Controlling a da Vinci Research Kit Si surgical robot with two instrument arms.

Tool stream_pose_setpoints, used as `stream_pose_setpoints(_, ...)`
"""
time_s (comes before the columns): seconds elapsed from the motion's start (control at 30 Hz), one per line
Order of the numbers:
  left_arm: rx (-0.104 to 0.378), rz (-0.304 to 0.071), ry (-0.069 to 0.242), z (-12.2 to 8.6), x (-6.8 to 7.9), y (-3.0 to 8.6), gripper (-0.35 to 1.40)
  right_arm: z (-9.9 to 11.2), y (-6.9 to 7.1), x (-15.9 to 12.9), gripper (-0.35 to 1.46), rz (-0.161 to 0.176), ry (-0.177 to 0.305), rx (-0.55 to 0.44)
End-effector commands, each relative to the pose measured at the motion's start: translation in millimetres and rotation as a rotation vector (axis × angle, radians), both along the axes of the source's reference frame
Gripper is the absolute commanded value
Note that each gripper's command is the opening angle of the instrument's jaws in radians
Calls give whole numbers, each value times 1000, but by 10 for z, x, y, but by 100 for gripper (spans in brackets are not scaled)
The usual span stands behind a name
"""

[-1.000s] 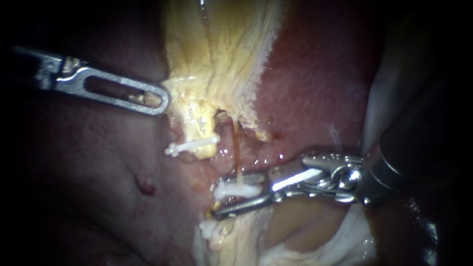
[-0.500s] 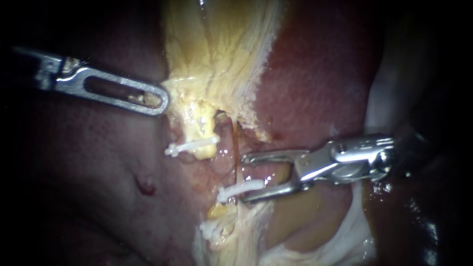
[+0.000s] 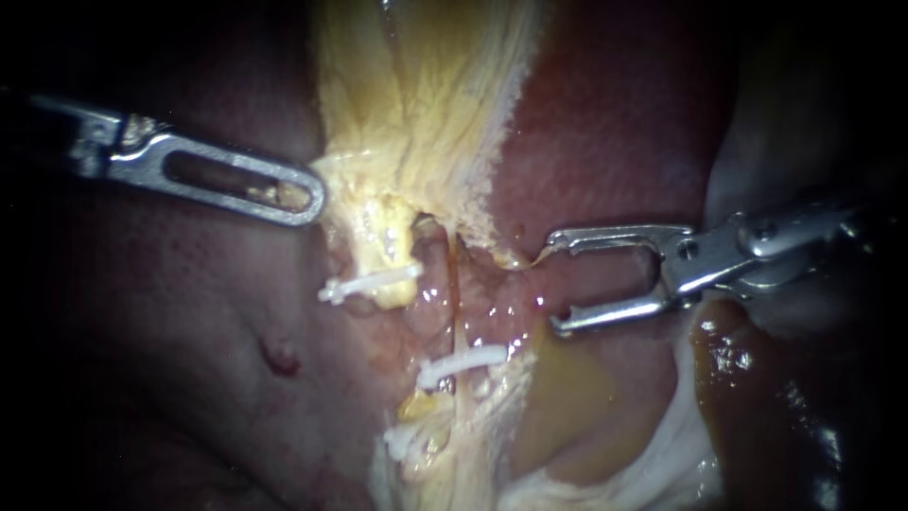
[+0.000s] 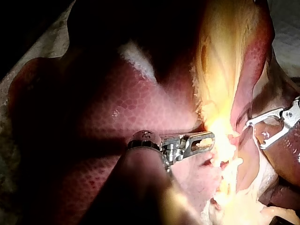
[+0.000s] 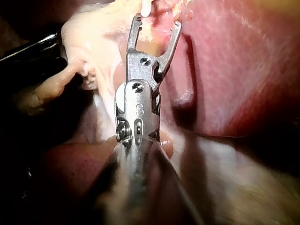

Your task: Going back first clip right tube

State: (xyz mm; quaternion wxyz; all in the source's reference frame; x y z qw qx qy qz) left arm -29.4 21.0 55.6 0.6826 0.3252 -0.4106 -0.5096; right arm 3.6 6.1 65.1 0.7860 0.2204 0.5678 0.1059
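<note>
Endoscope view: the gallbladder is being clamped by the left instrument's jaws; the right instrument's jaws are being held apart, empty, near the clip on the right tube. Left wrist view: that clamp is being shown. Right wrist view: 2 parted jaws are being shown.

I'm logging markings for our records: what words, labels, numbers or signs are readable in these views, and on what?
No text here can be quoted.
On the right instrument: a small stamped mark on its joint, seen in the right wrist view, too small to read.
On the left instrument, the clips and the liver: no writing shows.
</note>
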Motion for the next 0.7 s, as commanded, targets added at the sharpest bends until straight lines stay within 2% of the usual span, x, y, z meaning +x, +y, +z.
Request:
stream_pose_setpoints(0.03,-1,5,-2,4,-3,-3,-35,0,0,0,50,-1,0,-1)
stream_pose_setpoints(0.13,-3,14,-6,16,-11,-10,-35,0,-1,-1,50,-2,1,-1)
stream_pose_setpoints(0.23,-5,29,-7,34,-25,-17,-35,-1,-1,-3,50,-3,1,-1)
stream_pose_setpoints(0.47,3,57,-5,66,-62,-21,-35,-2,-2,-5,50,-2,0,-2)
stream_pose_setpoints(0.57,6,60,-6,71,-66,-21,-35,-2,-2,-5,50,-2,1,-2)
stream_pose_setpoints(0.7,6,63,-4,74,-65,-21,-35,-2,-2,-6,50,-2,1,-2)
